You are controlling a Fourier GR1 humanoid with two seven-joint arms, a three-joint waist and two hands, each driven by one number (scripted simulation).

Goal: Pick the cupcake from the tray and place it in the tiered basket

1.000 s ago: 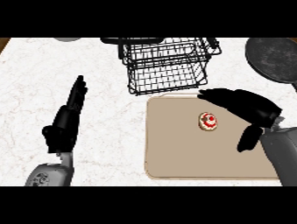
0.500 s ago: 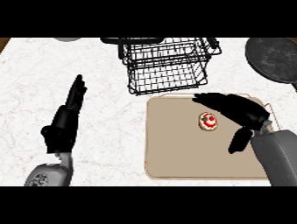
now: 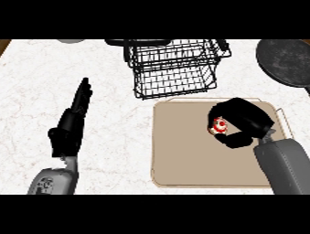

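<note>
A small cupcake (image 3: pixel 219 125) with red and white icing sits on the beige tray (image 3: pixel 184 155), in its upper middle part. My right hand (image 3: pixel 243 119) is over it with fingers and thumb curled round it, hiding only part of the cake. The black wire tiered basket (image 3: pixel 174 67) stands just beyond the tray's far edge. My left hand (image 3: pixel 72 123) rests open on the counter at the left, fingers straight and pointing away, well apart from the tray.
A dark frying pan (image 3: pixel 292 61) lies at the far right, its handle running down past the tray's right corner. A grey round object (image 3: pixel 69 41) shows at the top left edge. The white marble counter (image 3: pixel 22 100) spreads to the left.
My right hand has moved left across the tray and closed its fingers round the cupcake. The left hand has stayed put.
</note>
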